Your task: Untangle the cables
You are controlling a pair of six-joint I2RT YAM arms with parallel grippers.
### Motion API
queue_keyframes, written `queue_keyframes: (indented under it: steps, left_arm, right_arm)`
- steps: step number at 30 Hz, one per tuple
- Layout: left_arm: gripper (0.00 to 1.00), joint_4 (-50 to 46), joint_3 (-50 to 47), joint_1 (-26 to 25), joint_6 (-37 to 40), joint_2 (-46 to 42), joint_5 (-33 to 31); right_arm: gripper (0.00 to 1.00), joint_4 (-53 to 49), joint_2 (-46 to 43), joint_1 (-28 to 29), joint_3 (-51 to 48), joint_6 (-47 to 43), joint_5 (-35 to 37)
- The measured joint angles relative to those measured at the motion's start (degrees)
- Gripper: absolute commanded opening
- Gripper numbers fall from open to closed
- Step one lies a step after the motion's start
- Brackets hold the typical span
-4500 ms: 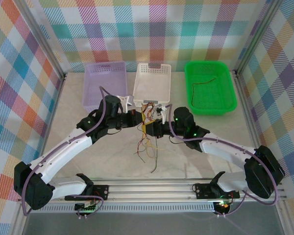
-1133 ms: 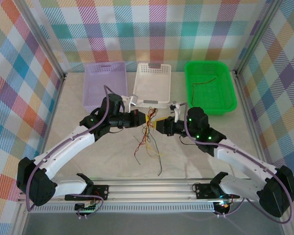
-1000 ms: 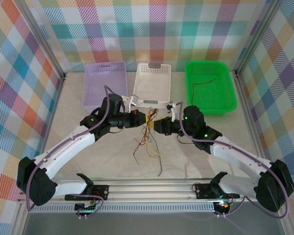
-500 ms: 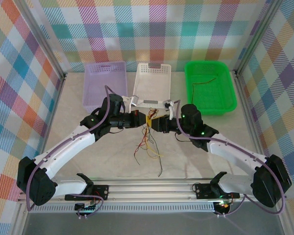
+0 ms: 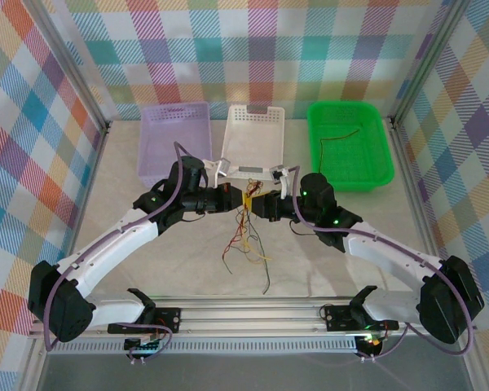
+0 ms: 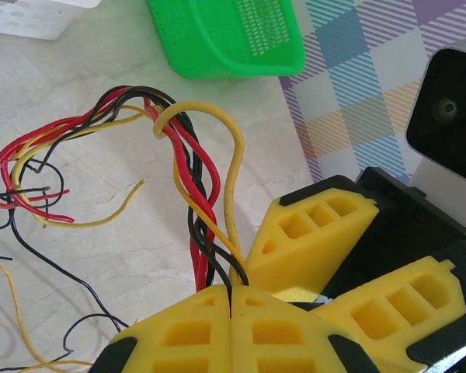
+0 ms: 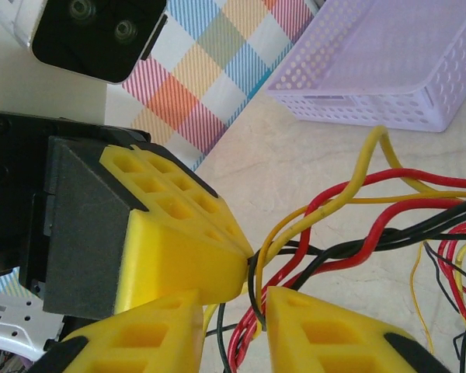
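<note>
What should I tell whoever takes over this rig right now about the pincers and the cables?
Left pincer: shut on the cables, bundle in front of the white basket, loose ends trailing on the table.
Right pincer: open, strands running between its jaws, close beside the left one.
Done: one wire lies in the green basket.
Left: red, yellow and black strands are twisted together; separate them one by one.

My left arm [image 5: 106,244] and right arm [image 5: 387,254] both angle inward, wrists nearly meeting. Left hand [image 6: 231,291] is clamped tight on the thin red, yellow and black cables [image 6: 202,233]; right hand [image 7: 233,299] sits right up against it, yellow fingers a bit parted.
</note>
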Motion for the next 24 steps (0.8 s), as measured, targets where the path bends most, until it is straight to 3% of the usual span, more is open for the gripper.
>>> queue_keyframes:
  steps: [8, 16, 24]
  left_arm:
    - [0.0, 0.17, 0.0, 0.0, 0.02, -0.02, 0.24]
    - [0.0, 0.52, 0.0, -0.07, 0.66, -1.03, 1.33]
    - [0.0, 0.42, 0.0, -0.44, 1.14, -2.16, 2.45]
  right_arm:
    - [0.0, 0.11, -0.02, 0.0, 0.0, -0.87, 0.72]
    - [0.0, -1.9, -1.7, 0.0, 0.0, -1.33, 4.39]
    - [0.0, -5.62, -9.6, -2.86, -1.14, -2.12, 10.08]
